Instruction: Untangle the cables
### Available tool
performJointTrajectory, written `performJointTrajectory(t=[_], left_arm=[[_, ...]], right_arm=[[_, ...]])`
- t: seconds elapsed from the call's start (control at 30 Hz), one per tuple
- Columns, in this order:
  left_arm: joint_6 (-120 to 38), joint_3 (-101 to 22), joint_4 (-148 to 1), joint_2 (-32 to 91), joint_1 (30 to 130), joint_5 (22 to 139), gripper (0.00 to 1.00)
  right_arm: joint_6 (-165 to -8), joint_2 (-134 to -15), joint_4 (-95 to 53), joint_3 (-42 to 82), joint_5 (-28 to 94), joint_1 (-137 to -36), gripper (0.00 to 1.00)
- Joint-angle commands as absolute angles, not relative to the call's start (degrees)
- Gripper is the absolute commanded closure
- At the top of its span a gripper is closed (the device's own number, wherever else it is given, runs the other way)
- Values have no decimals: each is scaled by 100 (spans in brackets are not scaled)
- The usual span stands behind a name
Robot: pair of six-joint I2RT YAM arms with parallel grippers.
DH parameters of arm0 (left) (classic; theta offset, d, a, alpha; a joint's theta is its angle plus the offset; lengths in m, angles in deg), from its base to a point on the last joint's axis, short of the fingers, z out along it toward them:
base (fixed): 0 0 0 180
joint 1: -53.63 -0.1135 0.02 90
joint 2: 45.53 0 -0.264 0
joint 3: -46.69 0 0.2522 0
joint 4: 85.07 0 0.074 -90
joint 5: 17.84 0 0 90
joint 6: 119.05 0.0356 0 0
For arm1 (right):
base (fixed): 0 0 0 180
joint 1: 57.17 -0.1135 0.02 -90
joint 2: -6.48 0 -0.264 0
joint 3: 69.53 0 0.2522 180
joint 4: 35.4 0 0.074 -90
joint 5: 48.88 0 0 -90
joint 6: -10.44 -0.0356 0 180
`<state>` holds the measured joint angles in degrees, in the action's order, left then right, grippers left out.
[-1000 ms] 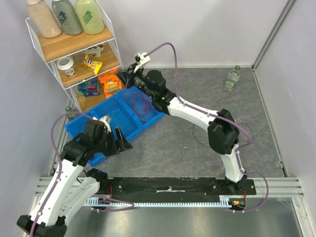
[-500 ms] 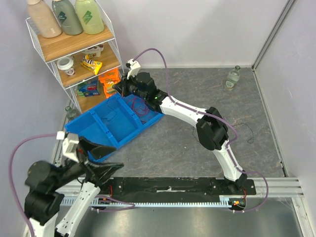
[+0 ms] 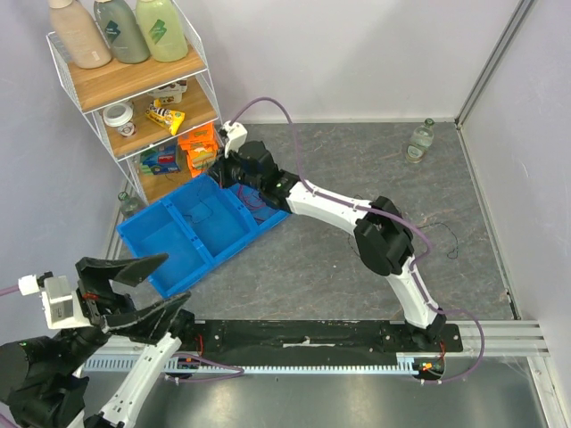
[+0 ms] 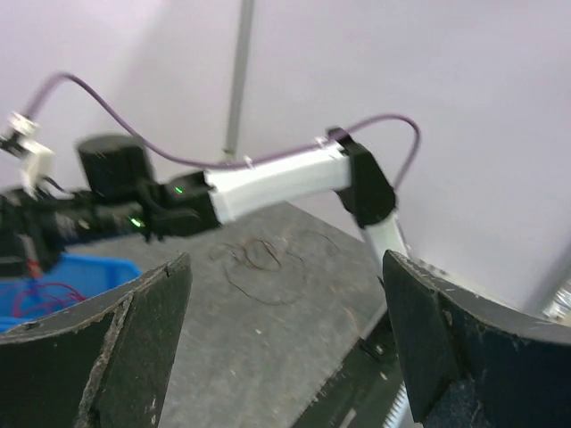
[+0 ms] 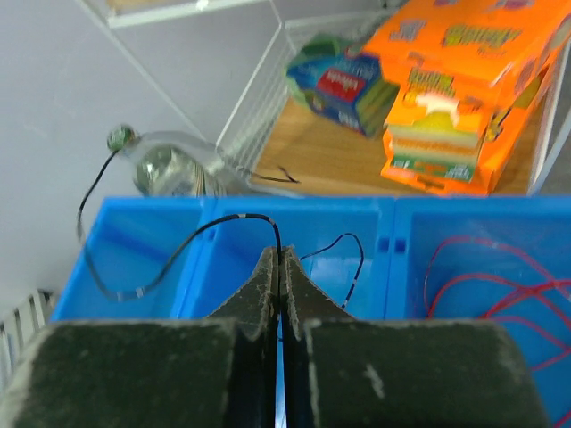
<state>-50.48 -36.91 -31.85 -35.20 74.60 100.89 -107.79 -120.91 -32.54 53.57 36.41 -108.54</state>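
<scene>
The blue bin (image 3: 152, 234) sits at the left by the shelf. Red cables (image 3: 259, 198) lie in its right compartment and show in the right wrist view (image 5: 482, 285). My right gripper (image 3: 219, 169) is over the bin's far edge, shut (image 5: 279, 259) on a thin black cable (image 5: 178, 245) that arcs left over the middle compartment. A second black cable (image 5: 355, 254) lies in that compartment. My left gripper (image 3: 176, 279) is open and empty, raised at the near left (image 4: 285, 343). Loose black cables (image 4: 259, 263) lie on the table (image 3: 451, 241) at the right.
A wire shelf (image 3: 134, 89) with bottles, orange boxes (image 5: 464, 98) and snacks stands right behind the bin. A clear plastic bottle (image 5: 169, 165) stands beside the bin's left end. A glass bottle (image 3: 421, 141) stands at the far right corner. The arms' black base rail (image 3: 312, 334) runs along the near edge.
My left arm has swung back from the bin to the near left corner and lifted. My right gripper has come down over the bin's far edge.
</scene>
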Motion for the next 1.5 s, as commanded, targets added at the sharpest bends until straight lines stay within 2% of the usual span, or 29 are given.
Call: performJointTrajectory(t=[0.0,0.17,0.43,0.63,0.73,0.83,0.9,1.1,1.3,1.47], left_arm=[[-4584,-3589,-3579,-3507,7446,9255,7],[-4750,-3229,-3738,-3410,7446,9422,7],[-4926,-2868,-3747,-3419,7438,9343,7],[-5014,-2859,-3703,-3375,7438,9343,7],[-5023,-2850,-3686,-3375,7446,9334,7],[-5067,-2833,-3642,-3392,7446,9343,7],[-5111,-2798,-3641,-3410,7438,9334,7],[-5216,-2508,-3685,-3393,7446,9404,7],[-5251,-2113,-3940,-3156,7438,9607,7],[-5225,-1884,-4309,-2839,7446,9940,6]], right_arm=[[-10338,-11385,-3053,4874,3927,-11096,100],[-10259,-11112,-2439,4531,4559,-11183,100],[-10539,-11568,-1444,4915,5387,-11430,99],[-10671,-12385,-907,6102,5203,-11614,88],[-10786,-12526,-890,6288,4922,-11614,83],[-10672,-12413,-776,6157,4991,-11614,71],[-10523,-12159,-644,5973,5052,-11605,67],[-10101,-10772,-600,4428,5299,-11518,42],[-10267,-8970,-653,1977,5588,-10834,36],[-10845,-7212,-180,51,6729,-9920,16]])
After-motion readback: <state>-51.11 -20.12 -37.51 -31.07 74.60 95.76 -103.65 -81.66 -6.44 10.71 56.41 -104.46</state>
